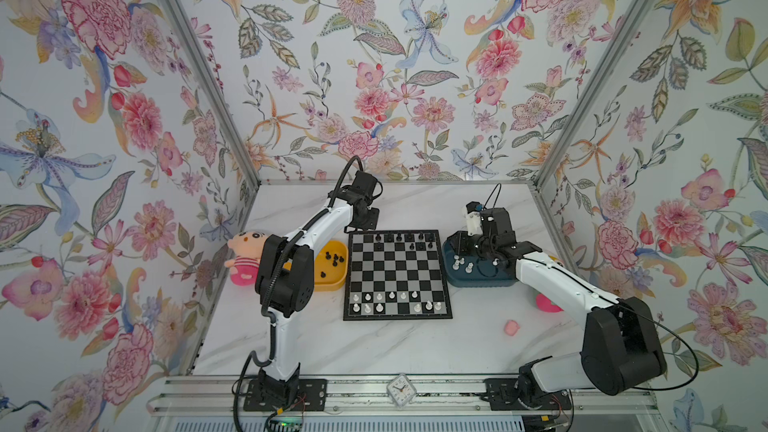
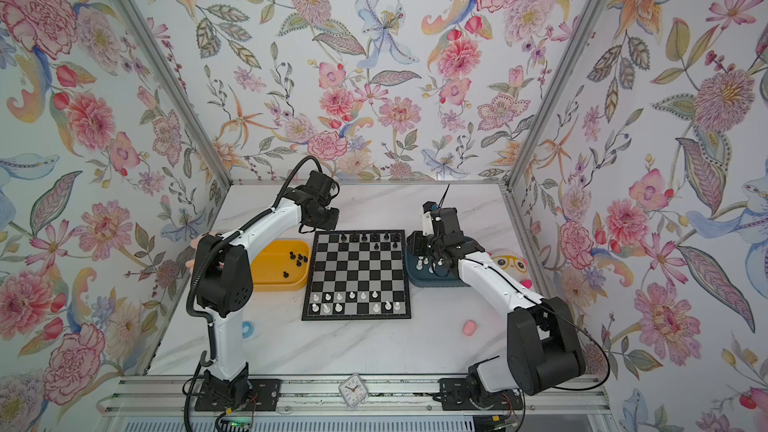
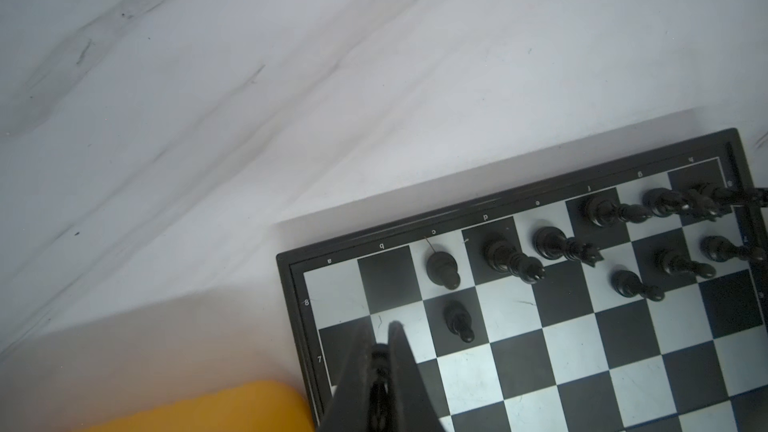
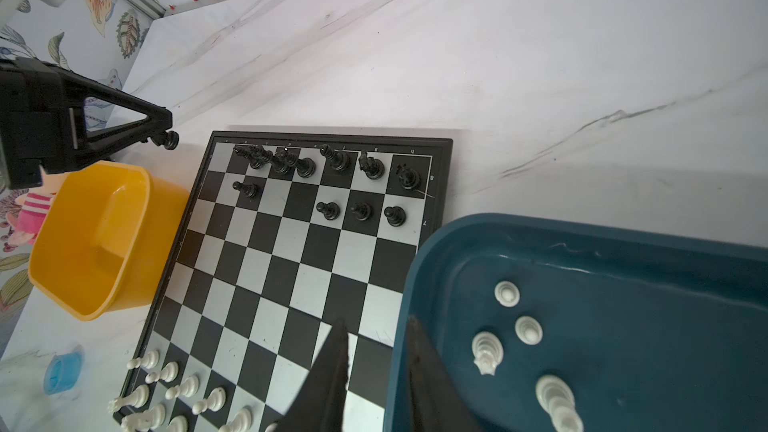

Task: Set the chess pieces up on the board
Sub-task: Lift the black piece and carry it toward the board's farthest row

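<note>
While the left pincer [image 3: 380, 332], its fingers clamped together on a small black piece [image 4: 168, 140], hangs above the far left corner of the board [image 1: 399, 276], the right pincer [image 4: 376, 320] hovers with fingers apart and nothing between them. It is over the line where the board's right edge meets the left rim of a dark blue tray [image 1: 478, 282]. Four spare white chessmen [image 4: 528, 330] show in that tray, close to the right pincer.

The board lies flat in the middle of the marble-patterned tabletop [image 1: 374, 347], between the blue tray on its right and a yellow tray [image 1: 330, 284] on its left. Black chessmen [image 1: 399, 238] occupy its two far rows, six along the far edge and four in the next row. White chessmen [image 1: 390, 301] stand in its two near rows, six in each. Loose black chessmen [image 1: 334, 259] lie in the yellow tray.

A plush doll [image 1: 245, 253] sits left of the yellow tray, and a second plush toy [image 2: 509, 263] sits right of the blue one, behind the right arm. A pink lump [image 1: 512, 327] lies near and right of the board, and a small clock [image 1: 401, 388] sits at the near edge.
</note>
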`<action>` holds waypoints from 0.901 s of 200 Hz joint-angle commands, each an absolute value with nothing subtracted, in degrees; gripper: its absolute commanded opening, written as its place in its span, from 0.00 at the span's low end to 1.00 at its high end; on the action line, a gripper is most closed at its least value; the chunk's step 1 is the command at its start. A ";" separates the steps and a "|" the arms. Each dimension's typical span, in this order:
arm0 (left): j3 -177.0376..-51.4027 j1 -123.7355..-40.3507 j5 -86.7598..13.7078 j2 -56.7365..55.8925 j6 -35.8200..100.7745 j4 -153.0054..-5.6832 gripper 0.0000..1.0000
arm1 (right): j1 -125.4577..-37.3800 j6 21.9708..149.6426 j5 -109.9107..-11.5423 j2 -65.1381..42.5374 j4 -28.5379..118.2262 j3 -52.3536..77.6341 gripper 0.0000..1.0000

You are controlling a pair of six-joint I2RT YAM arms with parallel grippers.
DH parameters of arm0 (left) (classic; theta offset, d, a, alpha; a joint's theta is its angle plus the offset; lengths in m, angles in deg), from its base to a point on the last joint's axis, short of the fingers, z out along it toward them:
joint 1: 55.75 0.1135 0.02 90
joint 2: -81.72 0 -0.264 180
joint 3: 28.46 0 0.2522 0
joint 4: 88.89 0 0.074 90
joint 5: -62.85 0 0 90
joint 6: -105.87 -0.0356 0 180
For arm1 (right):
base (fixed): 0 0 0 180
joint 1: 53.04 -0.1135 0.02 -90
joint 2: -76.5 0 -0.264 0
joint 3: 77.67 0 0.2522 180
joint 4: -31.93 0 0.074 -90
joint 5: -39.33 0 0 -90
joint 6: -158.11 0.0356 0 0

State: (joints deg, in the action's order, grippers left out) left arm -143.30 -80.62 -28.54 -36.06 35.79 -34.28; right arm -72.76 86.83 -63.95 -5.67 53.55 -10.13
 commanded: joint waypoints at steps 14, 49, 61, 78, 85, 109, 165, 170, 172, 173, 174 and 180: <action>-146.18 -81.42 -29.86 -39.04 35.02 -33.23 0.00 | -72.13 86.52 -63.99 -3.94 54.13 -10.85 0.26; -147.38 -81.97 -30.53 -41.66 34.90 -33.46 0.00 | -72.02 86.50 -64.18 -3.97 54.31 -10.90 0.26; -147.86 -81.97 -30.50 -42.64 34.86 -33.26 0.00 | -71.93 86.49 -64.21 -4.00 54.30 -10.83 0.26; -148.57 -82.06 -30.23 -43.89 34.85 -32.85 0.00 | -71.91 86.50 -64.21 -3.92 54.35 -10.91 0.26; -148.74 -82.04 -30.07 -44.25 34.77 -32.84 0.00 | -71.79 86.50 -64.12 -3.92 54.48 -10.87 0.26; -149.09 -81.99 -28.85 -45.31 34.68 -32.51 0.00 | -71.69 86.48 -64.12 -3.91 54.57 -10.95 0.27; -149.63 -81.78 -27.65 -47.27 34.76 -32.32 0.00 | -71.61 86.49 -64.04 -3.83 54.66 -11.25 0.26; -149.70 -81.76 -27.60 -47.29 34.73 -32.34 0.00 | -71.63 86.48 -64.04 -3.78 54.57 -11.22 0.26; -149.71 -81.70 -27.57 -47.39 34.76 -32.33 0.00 | -71.59 86.48 -64.06 -3.82 54.59 -11.19 0.26; -149.71 -81.69 -27.54 -47.43 34.72 -32.32 0.00 | -71.63 86.52 -64.09 -3.83 54.63 -11.23 0.26; -149.75 -81.64 -27.52 -47.46 34.70 -32.32 0.00 | -71.65 86.54 -64.11 -3.83 54.64 -11.25 0.26; -149.85 -81.60 -27.51 -47.57 34.82 -32.32 0.00 | -71.64 86.50 -64.09 -3.74 54.53 -11.30 0.26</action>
